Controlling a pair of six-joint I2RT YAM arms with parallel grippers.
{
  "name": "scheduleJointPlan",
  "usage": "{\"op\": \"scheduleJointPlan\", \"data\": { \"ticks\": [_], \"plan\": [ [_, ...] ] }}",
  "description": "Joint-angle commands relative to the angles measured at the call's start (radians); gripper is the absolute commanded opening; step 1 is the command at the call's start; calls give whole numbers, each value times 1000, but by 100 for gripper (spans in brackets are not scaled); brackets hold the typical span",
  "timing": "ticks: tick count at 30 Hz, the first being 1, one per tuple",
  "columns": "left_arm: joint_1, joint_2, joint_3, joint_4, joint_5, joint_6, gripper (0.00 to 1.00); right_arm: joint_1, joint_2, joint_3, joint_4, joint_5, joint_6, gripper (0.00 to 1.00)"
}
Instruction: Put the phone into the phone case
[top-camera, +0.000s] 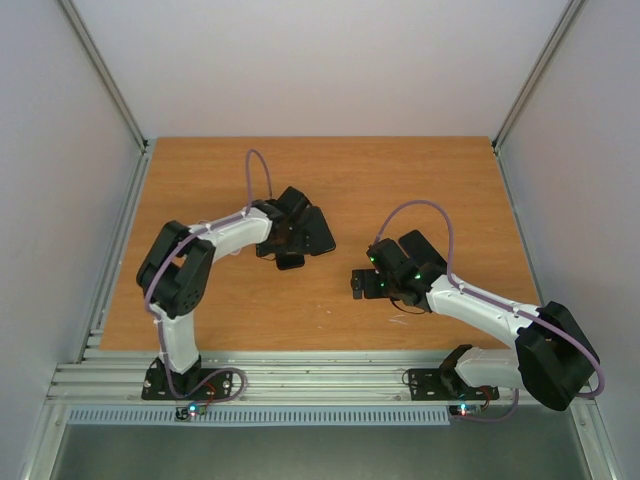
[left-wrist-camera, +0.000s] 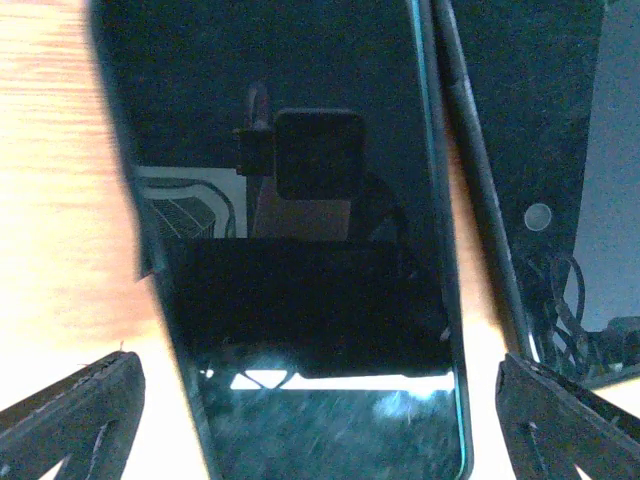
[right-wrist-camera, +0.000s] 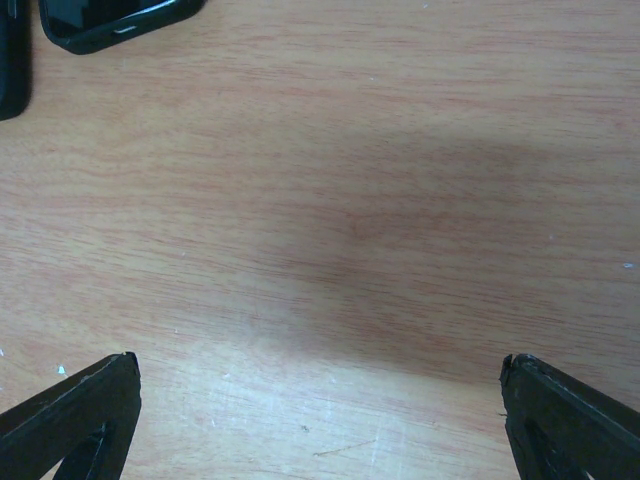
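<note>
The phone (left-wrist-camera: 300, 250) is lying flat on the table (right-wrist-camera: 380, 200), glossy screen up, mirroring the wrist camera above it. The phone case (left-wrist-camera: 530, 130) is lying just beside it, on its right in the left wrist view. A thin strip of wood is showing between them, so the phone is sitting outside the case. Your left gripper (left-wrist-camera: 320, 425) is hovering over the phone with its jaws spread wide. Each fingertip (left-wrist-camera: 70, 410) is standing clear of the phone's edges, gripping nothing. Your right gripper (right-wrist-camera: 320, 400) is hanging well apart over the wood, jaws likewise wide and holding nothing. Two dark objects are peeking into its view's top-left corner, too cropped to identify.
</note>
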Motion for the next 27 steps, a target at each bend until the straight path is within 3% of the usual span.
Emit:
{"op": "scheduleJointPlan", "data": {
  "ticks": [1, 7, 12, 21, 27],
  "plan": [
    [38, -147, -75, 28, -25, -15, 97, -6, -11, 4, -2, 12, 4, 99],
    [154, -316, -254, 102, -16, -30, 97, -5, -12, 3, 2, 5, 6, 99],
    [299, -371, -371, 166, 49, -46, 96, -6, -3, 1, 6, -1, 6, 98],
    [506, -357, -436, 260, 81, -64, 88, -6, 25, 9, 13, -17, 2, 99],
    [551, -261, -407, 276, 151, -51, 76, -4, 43, 15, 18, -25, -2, 98]
  ]
}}
